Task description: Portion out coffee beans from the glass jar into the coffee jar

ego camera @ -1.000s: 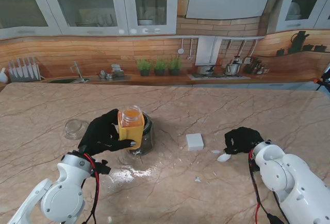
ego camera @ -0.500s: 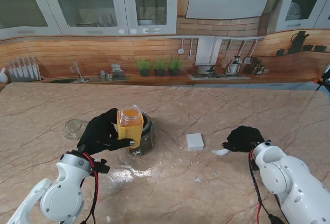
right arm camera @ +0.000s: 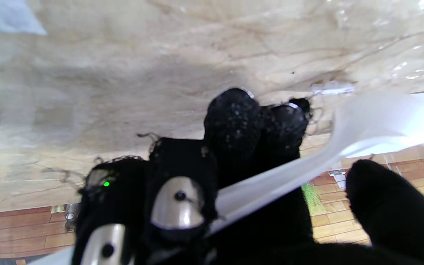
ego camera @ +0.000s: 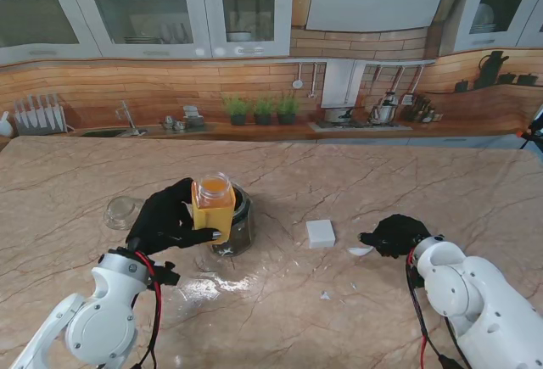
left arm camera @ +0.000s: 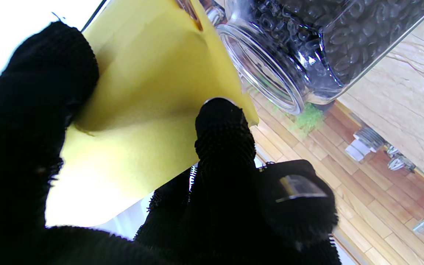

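My left hand [ego camera: 165, 219] is shut on a yellow-labelled coffee jar [ego camera: 214, 208], held upright with its mouth uncovered, left of the table's middle. Right behind it stands the glass jar [ego camera: 241, 223], dark with coffee beans. The left wrist view shows the yellow jar [left arm camera: 153, 110] under my fingers [left arm camera: 225, 140] and the bean-filled glass jar [left arm camera: 307, 44] right beside it. My right hand [ego camera: 397, 233] is shut on a white plastic spoon [ego camera: 360, 251] at the right, bowl pointing left just over the table. In the right wrist view the spoon [right arm camera: 307, 162] crosses my right hand [right arm camera: 234, 147].
A clear glass lid [ego camera: 123, 212] lies on the marble table [ego camera: 280, 174] left of my left hand. A small white square block [ego camera: 321, 232] sits between the two hands. Small white bits [ego camera: 325, 295] lie nearer to me, beside a glossy patch [ego camera: 212, 284].
My right hand has turned and shifted slightly left with the spoon, its bowl now farther left and slightly higher. The left hand and yellow jar have barely moved.
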`<move>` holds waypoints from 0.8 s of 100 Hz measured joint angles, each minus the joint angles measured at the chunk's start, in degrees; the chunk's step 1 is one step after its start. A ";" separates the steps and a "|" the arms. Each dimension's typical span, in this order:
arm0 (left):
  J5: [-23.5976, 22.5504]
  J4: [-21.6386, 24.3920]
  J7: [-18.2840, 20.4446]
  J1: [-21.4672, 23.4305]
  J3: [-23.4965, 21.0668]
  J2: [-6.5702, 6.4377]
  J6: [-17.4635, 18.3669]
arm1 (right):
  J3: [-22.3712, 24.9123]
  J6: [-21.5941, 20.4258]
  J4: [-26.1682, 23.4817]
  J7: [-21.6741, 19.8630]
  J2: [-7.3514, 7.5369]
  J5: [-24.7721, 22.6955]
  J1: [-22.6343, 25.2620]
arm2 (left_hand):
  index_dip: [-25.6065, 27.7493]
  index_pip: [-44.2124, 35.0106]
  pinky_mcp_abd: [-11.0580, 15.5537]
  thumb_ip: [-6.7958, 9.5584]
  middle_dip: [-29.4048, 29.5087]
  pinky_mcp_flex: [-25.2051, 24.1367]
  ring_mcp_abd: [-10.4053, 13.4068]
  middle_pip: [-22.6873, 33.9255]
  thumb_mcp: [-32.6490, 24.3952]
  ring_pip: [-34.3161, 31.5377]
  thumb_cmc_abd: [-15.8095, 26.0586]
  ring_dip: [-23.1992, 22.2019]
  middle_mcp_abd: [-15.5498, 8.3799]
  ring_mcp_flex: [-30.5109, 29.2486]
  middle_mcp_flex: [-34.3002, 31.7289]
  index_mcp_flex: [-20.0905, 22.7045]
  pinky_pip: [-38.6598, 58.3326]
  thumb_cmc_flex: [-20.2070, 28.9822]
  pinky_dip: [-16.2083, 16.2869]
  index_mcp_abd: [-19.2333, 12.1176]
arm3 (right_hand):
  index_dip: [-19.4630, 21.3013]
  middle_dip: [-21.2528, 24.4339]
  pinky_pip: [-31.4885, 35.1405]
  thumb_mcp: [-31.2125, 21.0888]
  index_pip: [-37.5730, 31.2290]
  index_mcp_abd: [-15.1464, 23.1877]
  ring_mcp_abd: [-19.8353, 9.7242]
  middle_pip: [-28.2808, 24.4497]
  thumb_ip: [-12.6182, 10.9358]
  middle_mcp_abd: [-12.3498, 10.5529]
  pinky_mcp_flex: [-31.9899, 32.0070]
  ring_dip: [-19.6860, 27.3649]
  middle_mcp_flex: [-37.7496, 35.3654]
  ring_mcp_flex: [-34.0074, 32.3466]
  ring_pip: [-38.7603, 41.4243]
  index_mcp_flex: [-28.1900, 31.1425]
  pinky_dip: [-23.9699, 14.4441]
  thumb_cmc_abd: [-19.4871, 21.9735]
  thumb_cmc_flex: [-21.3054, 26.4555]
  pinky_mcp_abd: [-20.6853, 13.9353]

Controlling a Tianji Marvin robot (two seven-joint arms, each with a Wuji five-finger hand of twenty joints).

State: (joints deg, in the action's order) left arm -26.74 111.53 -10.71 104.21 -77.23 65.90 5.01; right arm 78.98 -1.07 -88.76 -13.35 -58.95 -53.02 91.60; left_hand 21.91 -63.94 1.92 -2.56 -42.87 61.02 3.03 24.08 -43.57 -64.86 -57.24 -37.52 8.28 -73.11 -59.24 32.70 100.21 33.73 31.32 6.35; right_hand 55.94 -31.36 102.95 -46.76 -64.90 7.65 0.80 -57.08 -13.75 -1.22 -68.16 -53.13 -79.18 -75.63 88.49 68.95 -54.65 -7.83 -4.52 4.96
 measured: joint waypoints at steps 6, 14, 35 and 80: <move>0.00 0.00 0.02 0.01 -0.02 0.00 -0.01 | 0.14 -0.20 -0.02 -0.09 -0.03 0.37 0.02 | 0.00 0.00 0.00 0.00 0.00 0.00 0.00 0.00 0.00 0.01 0.00 0.00 0.00 0.00 0.00 0.00 0.00 0.00 -0.01 0.00 | 2.20 -0.47 0.02 -3.15 0.00 -0.18 0.04 0.00 -7.32 0.04 0.00 -0.01 0.01 0.01 0.09 0.00 -0.46 0.00 -1.02 0.05; 0.00 -0.01 0.03 0.02 -0.03 0.00 -0.04 | 0.29 -0.49 -0.02 -0.06 -0.05 1.58 0.08 | 0.00 0.00 0.00 0.00 0.00 0.00 0.00 0.00 0.00 0.03 0.00 0.00 0.00 0.00 0.00 0.00 0.00 0.00 -0.04 0.00 | 5.13 -0.58 0.03 -9.90 -0.92 -0.18 0.10 0.00 -14.79 0.06 0.00 -0.02 0.01 0.01 0.16 0.00 -0.95 -0.09 -1.02 0.14; 0.06 -0.05 0.05 0.02 -0.03 0.00 -0.11 | 0.36 -2.12 0.66 2.62 -0.19 1.01 0.15 | 0.00 0.00 -0.04 0.00 0.00 0.00 -0.06 0.00 0.00 0.44 0.00 0.00 0.00 0.00 0.00 0.00 0.00 0.00 -0.07 0.00 | 4.63 -0.61 0.05 -32.02 -8.58 0.15 0.11 -0.02 -15.97 0.06 0.00 -0.60 0.01 0.02 0.72 0.09 -1.78 26.28 -30.89 0.15; -0.03 -0.31 -0.14 -0.01 -0.18 0.02 -0.08 | 0.65 -5.37 1.60 4.82 -0.26 -1.41 0.02 | 0.00 0.00 -0.11 0.00 0.00 0.00 -0.15 0.00 0.00 0.56 0.00 0.00 0.00 0.00 0.00 0.00 0.00 0.00 -0.09 0.00 | -7.36 -1.10 0.06 -24.11 -3.62 -1.27 -0.85 -0.07 0.93 -0.29 -0.07 -1.87 0.06 0.06 2.07 -2.48 -2.05 -23.35 10.94 -1.07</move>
State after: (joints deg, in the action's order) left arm -26.76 111.22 -10.85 104.20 -77.41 65.91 4.93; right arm 79.63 -6.45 -87.15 -8.53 -59.21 -54.43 91.61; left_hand 21.91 -63.94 1.81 -2.56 -42.87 61.02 2.89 24.08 -43.57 -64.31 -57.24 -37.52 8.28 -73.11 -59.24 32.70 100.21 33.73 31.23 6.35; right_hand 48.58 -32.47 103.00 -70.88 -68.52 6.38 -0.05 -57.15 -12.83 -1.51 -68.23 -55.01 -79.12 -75.57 90.56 66.47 -56.69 -31.17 6.41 3.89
